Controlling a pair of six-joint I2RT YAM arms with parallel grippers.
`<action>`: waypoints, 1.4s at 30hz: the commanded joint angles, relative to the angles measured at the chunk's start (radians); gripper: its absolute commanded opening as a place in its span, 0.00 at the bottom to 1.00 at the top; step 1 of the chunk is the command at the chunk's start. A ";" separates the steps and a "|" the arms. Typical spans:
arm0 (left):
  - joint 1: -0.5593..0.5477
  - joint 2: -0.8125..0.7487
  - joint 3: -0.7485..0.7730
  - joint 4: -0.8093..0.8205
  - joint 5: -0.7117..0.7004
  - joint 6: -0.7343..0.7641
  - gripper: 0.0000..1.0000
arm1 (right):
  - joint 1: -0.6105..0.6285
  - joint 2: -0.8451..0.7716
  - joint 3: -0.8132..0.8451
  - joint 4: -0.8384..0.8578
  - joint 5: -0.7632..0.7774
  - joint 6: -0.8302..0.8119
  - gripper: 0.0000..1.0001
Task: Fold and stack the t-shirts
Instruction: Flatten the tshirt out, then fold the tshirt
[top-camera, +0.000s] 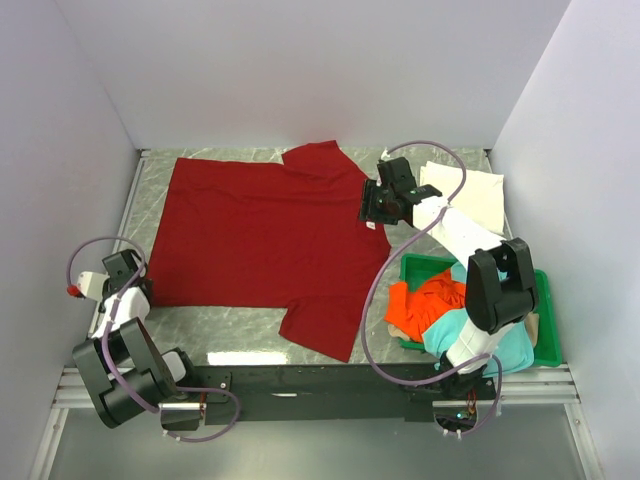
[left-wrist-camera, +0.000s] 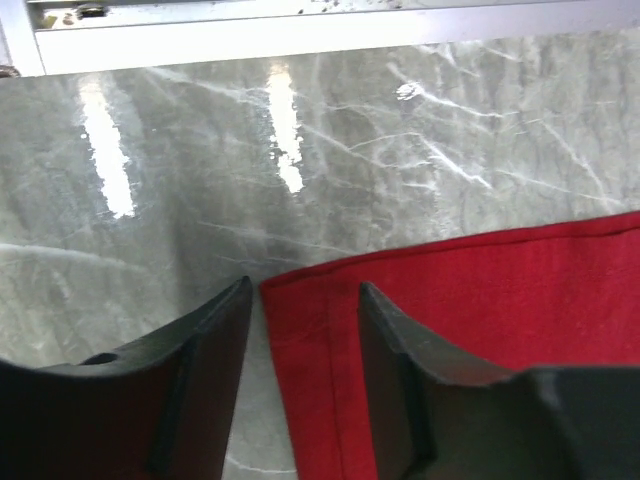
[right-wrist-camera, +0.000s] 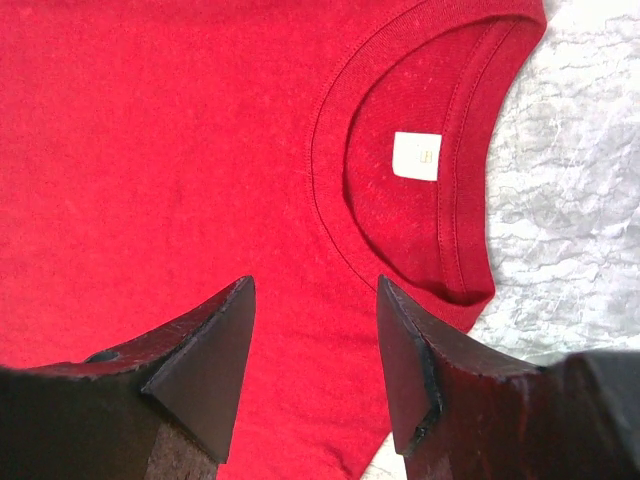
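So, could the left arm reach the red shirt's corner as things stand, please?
Probably yes: the open left pincer straddles a corner of the red shirt, with nothing in between.

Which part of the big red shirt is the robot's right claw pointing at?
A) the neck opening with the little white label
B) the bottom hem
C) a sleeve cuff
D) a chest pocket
A: in the right wrist view the open right gripper sits just short of the dark red t-shirt's collar, with the white label inside it.
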 joint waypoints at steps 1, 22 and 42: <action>0.008 0.011 0.022 0.026 0.015 0.024 0.54 | 0.005 -0.047 0.026 0.016 0.002 -0.013 0.59; 0.008 -0.002 0.011 0.073 0.087 0.078 0.01 | 0.013 -0.118 -0.037 0.019 -0.006 -0.016 0.58; 0.009 -0.217 -0.050 0.096 0.127 0.049 0.01 | 0.652 -0.575 -0.629 -0.102 0.271 0.413 0.55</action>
